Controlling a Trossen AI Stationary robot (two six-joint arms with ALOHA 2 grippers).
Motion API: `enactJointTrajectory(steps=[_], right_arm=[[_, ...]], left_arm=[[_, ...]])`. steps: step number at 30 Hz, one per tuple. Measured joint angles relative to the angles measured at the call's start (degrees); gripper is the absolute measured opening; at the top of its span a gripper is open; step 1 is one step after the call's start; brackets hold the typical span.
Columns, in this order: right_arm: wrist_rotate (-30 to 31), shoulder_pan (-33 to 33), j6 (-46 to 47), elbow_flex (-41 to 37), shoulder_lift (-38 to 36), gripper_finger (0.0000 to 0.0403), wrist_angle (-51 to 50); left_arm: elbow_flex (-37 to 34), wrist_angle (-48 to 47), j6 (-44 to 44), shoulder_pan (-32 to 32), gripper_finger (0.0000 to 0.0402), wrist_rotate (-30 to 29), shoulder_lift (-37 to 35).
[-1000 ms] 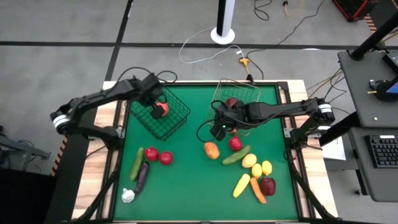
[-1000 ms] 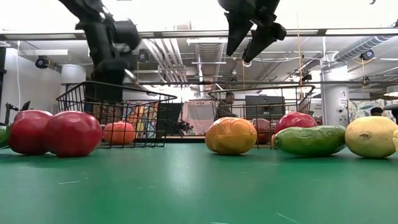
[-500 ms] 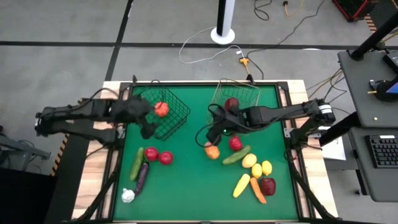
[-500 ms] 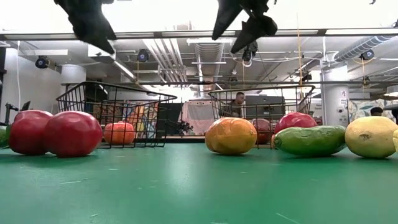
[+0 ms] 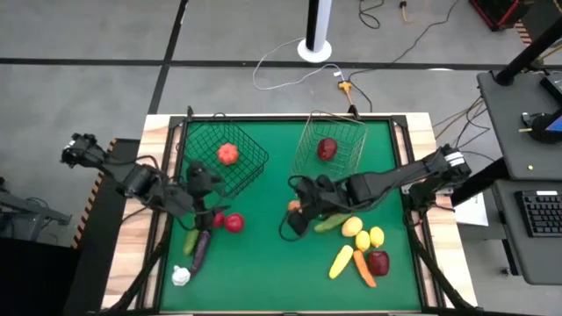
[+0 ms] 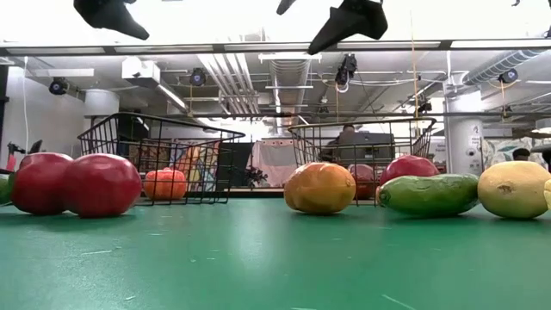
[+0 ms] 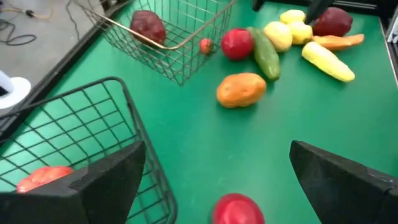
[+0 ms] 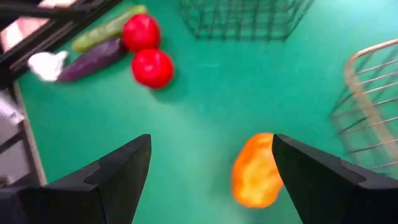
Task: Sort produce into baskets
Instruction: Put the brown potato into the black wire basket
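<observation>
Pincers are both hanging wide apart over the green bench point(image 5: 263, 263), nothing clamped. The right pincer point(image 8: 208, 171) is hovering above the orange fruit point(image 8: 254, 170), near the pale basket point(image 5: 332, 139); the left pincer point(image 7: 214, 180) is sitting over a red fruit point(image 7: 236, 208) beside the dark basket point(image 5: 224, 158). I'd be centering each fruit between the fingers before dropping straight down.

Orange fruit point(image 5: 295, 207) half hidden under right tool point(image 5: 297, 219); one red fruit point(image 5: 213, 217) under left tool point(image 5: 207, 213).
</observation>
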Motion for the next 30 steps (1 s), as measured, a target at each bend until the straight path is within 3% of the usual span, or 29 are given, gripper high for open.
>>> enactJointTrajectory(steps=[8,20,30], right_arm=[[-5.53,2.2,1.52,6.93,8.08,0.0325,-2.16],[-5.3,2.8,5.7,28.55,23.39,0.0325,-30.33],[-5.27,2.65,11.92,29.96,29.46,0.0325,-33.9]], left_arm=[[-0.01,1.15,-0.44,-0.5,0.038,-0.91,3.3],[-0.01,-1.98,-0.44,-0.61,0.038,-0.54,1.26],[-0.01,-3.83,1.02,-0.61,0.038,-0.93,-0.25]])
